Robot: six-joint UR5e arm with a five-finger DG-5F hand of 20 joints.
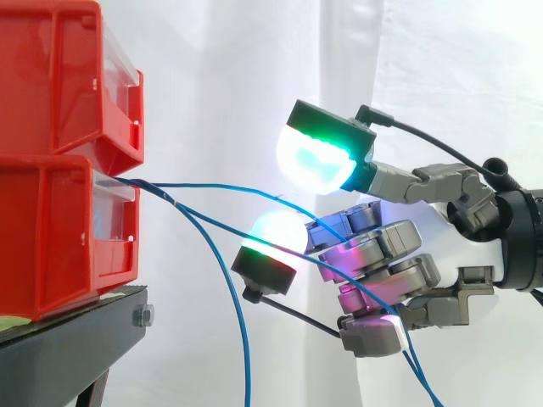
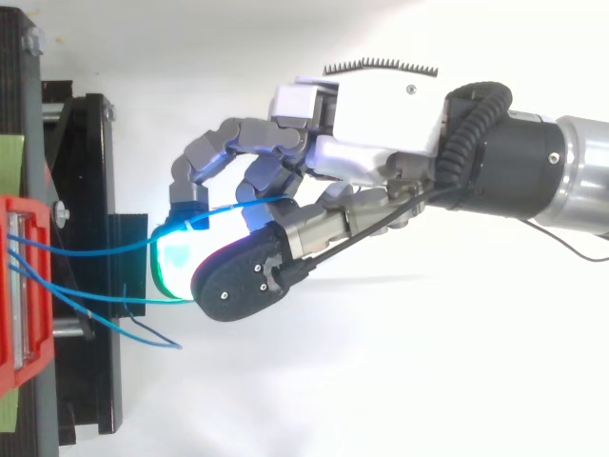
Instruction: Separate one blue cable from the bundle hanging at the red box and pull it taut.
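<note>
Several thin blue cables come out between the two stacked red bins [image 1: 59,237] on the left. One blue cable [image 1: 237,188] runs almost level to the right, sagging slightly, into the curled fingers of my hand [image 1: 382,254]. From above, this cable [image 2: 105,250] leaves the red bin [image 2: 24,286] and enters the hand [image 2: 381,133] between its bent fingers. A second blue cable [image 1: 221,225] slants down across the fingers and drops below them. A third [image 1: 242,322] hangs down on its own. Two pads glow green and cyan towards each other.
The bins rest on a black stand [image 1: 68,348] with a bolt at its corner. A white curtain hangs behind. In the top view a short loose cable end [image 2: 157,338] pokes out beside the stand [image 2: 95,190].
</note>
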